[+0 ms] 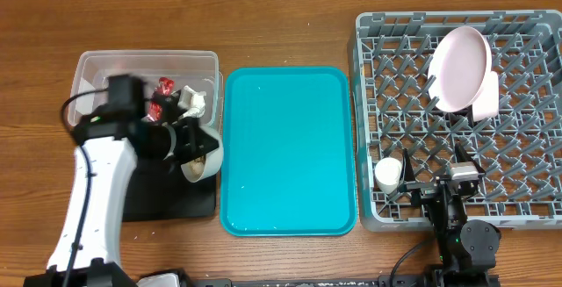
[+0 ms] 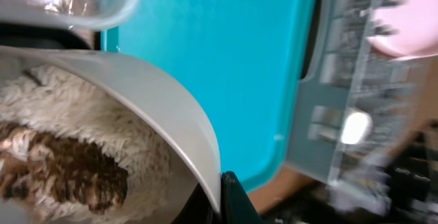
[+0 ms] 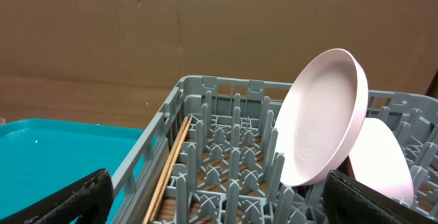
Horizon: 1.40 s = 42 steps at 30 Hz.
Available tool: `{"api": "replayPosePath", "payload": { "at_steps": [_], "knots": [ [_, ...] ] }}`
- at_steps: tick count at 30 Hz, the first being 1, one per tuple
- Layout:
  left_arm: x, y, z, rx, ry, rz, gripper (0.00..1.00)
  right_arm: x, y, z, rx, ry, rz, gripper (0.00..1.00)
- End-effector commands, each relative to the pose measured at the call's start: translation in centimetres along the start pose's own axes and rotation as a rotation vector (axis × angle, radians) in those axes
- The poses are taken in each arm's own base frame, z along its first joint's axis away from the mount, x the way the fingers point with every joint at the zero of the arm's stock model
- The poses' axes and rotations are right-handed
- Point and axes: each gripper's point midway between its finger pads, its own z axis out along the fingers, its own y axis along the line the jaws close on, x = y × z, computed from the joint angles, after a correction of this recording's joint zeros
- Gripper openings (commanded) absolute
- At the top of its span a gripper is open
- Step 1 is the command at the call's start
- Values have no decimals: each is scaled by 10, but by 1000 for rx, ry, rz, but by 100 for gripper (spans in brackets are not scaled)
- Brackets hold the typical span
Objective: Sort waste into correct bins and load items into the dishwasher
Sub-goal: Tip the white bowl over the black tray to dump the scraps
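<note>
The left gripper point(image 1: 187, 143) is clamped on the rim of the white bowl point(image 1: 202, 154), holding it tipped on its side above the black tray point(image 1: 171, 201), close to that tray's right edge and just in front of the clear tub point(image 1: 145, 69). The left wrist view shows only two dark fingertips, one on each side of the rim, so how deep the pinch sits is hard to judge. Food scraps point(image 2: 61, 169), brownish bits on pale rice, lie inside the bowl, not yet tipped out. The main risk is placement: the bowl hangs so near the teal tray point(image 1: 288, 151) that a sloppy pour could drop rice there, or into the tub that holds the red wrapper point(image 1: 161, 99) and white tissue point(image 1: 194, 103). Sticky rice may also cling and call for a steeper tilt, which would strain a thin rim grip and could let the bowl slip. The right gripper point(image 3: 217, 183) waits spread wide and empty at the near edge of the dish rack point(image 1: 369, 111), which holds the pale plate point(image 1: 460, 66), pink bowl point(image 1: 486, 100), white cup point(image 1: 387, 175) and chopsticks point(image 3: 168, 169).
</note>
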Motion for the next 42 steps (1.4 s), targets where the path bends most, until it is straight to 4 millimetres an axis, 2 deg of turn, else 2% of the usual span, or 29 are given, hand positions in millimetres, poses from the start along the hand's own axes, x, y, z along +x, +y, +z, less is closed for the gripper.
{"api": "replayPosePath", "payload": {
  "at_steps": [1,6,12,16,19,29,31,33,35,37,40,42],
  "knots": [
    [3,-11,-19,295,-75,80,4,2,-2,0,8,-2,7,100],
    [0,16,-39,464,-236,22,4,2,-2,0,8,-2,7,100],
    [3,29,-62,637,-435,-5,4,2,-2,0,8,-2,7,100],
    [4,39,-68,668,-500,-44,4,2,-2,0,8,-3,7,100],
    [3,37,-75,714,-533,-56,4,2,-2,0,8,-3,7,100],
    [2,38,-76,703,-547,-28,4,2,-2,0,8,-3,7,100],
    [6,37,-74,707,-524,-75,4,2,-2,0,8,-3,7,100],
    [10,34,-73,687,-548,-8,4,2,-2,0,8,-3,7,100],
    [8,41,-71,632,-572,78,4,2,-2,0,8,-3,7,100],
    [6,39,-78,690,-570,-20,4,2,-2,0,8,-3,8,100],
    [3,48,-73,605,-596,110,4,2,-2,0,8,-3,7,100],
    [1,50,-74,622,-573,32,4,2,-2,0,8,-3,7,100]
  ]
}}
